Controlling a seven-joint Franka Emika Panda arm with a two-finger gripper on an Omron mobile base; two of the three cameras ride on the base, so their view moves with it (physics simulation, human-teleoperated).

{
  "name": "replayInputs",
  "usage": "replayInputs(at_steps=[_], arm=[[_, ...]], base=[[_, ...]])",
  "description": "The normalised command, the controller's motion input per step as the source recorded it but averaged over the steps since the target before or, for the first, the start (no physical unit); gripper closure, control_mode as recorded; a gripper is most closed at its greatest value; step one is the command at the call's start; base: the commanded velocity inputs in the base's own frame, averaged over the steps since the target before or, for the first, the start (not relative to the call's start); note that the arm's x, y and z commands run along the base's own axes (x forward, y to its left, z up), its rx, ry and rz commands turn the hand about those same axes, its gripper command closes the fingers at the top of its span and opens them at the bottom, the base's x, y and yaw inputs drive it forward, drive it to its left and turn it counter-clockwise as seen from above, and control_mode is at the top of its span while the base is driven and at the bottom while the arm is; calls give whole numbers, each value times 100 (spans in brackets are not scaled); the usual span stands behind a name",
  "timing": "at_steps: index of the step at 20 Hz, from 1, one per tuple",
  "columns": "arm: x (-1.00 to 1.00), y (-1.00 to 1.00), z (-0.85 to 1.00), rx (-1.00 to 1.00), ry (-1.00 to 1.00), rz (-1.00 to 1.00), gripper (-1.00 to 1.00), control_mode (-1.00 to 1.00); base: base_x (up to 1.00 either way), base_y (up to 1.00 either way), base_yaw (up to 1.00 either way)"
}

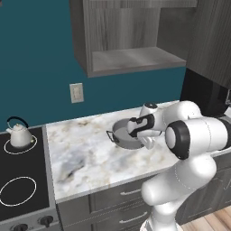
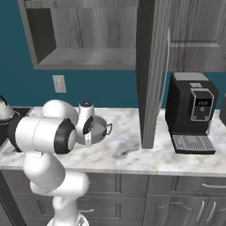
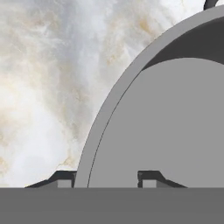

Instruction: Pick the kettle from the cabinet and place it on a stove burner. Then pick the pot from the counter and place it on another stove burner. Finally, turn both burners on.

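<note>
The grey pot [image 1: 121, 134] sits on the marble counter [image 1: 81, 155], with my hand right over its rim on the side nearest the arm. In the hand view my gripper [image 3: 106, 177] straddles the pot's rim [image 3: 94, 131]. One fingertip is outside against the wall, and the other is inside over the pot floor with a gap left. The jaws stand apart and do not clamp the rim. The white kettle [image 1: 20, 134] stands upright on the cooktop's back burner ring [image 1: 9, 150]. A second ring [image 1: 5, 198] in front of it is bare. The open cabinet above holds nothing.
Dark knobs [image 1: 45, 220] line the cooktop's front edge. A wall outlet [image 1: 76, 92] sits above the counter. To the right are the cabinet's open door and a black coffee machine [image 2: 192, 110]. Drawer fronts [image 1: 122, 198] lie below the counter.
</note>
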Motion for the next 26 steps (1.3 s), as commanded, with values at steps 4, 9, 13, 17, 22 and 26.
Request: replayInputs(at_steps=[4, 9, 13, 17, 22, 26], arm=[[0, 0, -7, 0, 0, 0, 100, -100], [-5, -1, 0, 0, -1, 0, 100, -100], [-25, -11, 11, 0, -3, 0, 100, -100], [-27, -6, 25, 0, -1, 0, 100, -100], [-16, 0, 33, 0, 0, 0, 100, -100], [-17, 0, 36, -1, 0, 0, 100, -100]], base=[[0, 0, 0], [0, 0, 0], [0, 0, 0], [0, 0, 0], [0, 0, 0], [0, 0, 0]])
